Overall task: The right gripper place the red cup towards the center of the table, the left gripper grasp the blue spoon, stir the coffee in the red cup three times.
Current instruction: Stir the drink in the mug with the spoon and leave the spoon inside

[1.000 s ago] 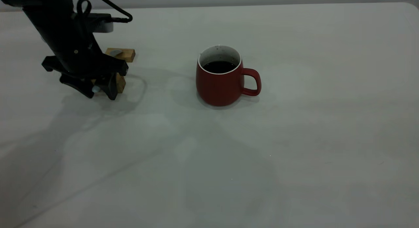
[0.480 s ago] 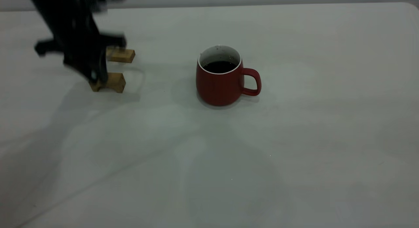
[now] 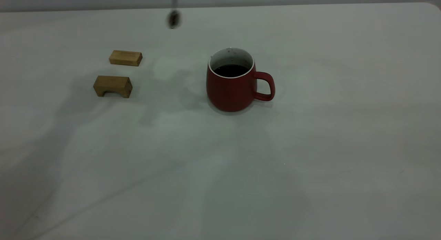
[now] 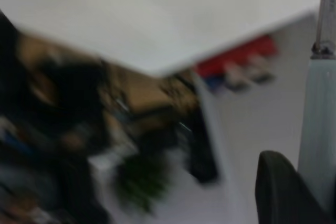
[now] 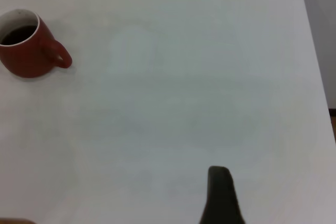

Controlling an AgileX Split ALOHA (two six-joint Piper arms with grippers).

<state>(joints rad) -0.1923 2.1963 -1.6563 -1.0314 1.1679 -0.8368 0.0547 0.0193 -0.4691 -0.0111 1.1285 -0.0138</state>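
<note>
The red cup stands upright near the middle of the table, handle to the right, with dark coffee inside. The blue spoon hangs in the air; its grey bowl shows blurred at the exterior view's top edge, up and left of the cup. In the left wrist view its pale blue handle runs beside a black finger of my left gripper, which is shut on it. My right gripper hovers over bare table, well away from the cup.
Two tan wooden blocks lie left of the cup, a flat one farther back and an arched one nearer. The table's far edge runs along the top, with a rounded corner at the right.
My left arm has risen from the wooden blocks and left the exterior view at the top. The spoon has gone up and to the right, toward the cup. The cup has not moved.
</note>
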